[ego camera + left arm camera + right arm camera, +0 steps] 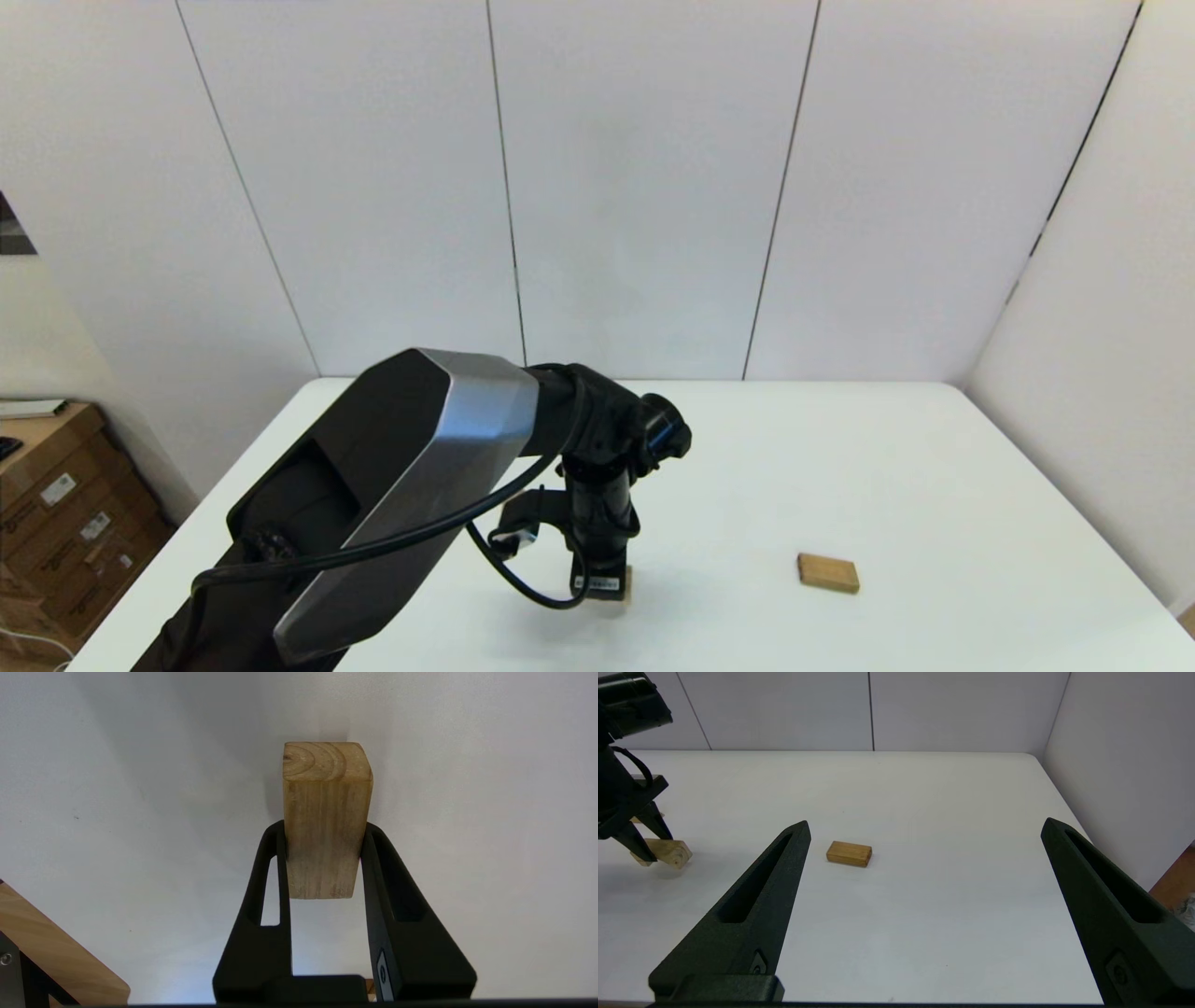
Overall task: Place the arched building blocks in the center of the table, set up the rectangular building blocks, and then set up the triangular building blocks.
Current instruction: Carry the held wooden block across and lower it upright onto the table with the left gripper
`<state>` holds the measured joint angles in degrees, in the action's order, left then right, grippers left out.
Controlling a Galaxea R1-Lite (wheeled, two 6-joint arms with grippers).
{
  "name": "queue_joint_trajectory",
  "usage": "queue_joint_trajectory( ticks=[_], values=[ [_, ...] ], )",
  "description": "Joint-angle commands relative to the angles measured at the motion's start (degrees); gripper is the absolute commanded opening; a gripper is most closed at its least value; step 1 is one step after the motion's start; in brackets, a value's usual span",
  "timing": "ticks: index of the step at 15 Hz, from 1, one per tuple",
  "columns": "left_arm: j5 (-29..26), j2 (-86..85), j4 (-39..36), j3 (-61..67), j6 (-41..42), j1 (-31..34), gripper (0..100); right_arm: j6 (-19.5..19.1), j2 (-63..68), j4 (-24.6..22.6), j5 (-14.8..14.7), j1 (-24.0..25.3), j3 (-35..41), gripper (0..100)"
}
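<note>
Wooden arched block [325, 812] is clamped between the left fingers [280, 868] for centre placement; next, lower it to the worktop [840, 467]; right fingers [752, 905] gape empty.

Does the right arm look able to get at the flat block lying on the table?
Probably yes: the right gripper is open, the rectangular block lies alone on bare table, and the left gripper is busy off to the side.
</note>
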<state>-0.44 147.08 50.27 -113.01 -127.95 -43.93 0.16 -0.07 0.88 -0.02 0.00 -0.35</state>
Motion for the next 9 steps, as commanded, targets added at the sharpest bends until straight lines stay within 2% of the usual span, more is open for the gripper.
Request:
queue_joint_trajectory(
  ticks=[1, 9],
  values=[
    [0.0, -0.04, 0.26, -0.02, -0.72, -0.01, 0, 0.02, -0.01, 0.0, 0.02, 0.0, 0.0, 100],
    [0.26, 0.05, 0.35, -0.02, -1.33, -0.63, 0, 0.02, -0.01, 0.0, 0.02, 0.0, 0.0, 100]
  ],
)
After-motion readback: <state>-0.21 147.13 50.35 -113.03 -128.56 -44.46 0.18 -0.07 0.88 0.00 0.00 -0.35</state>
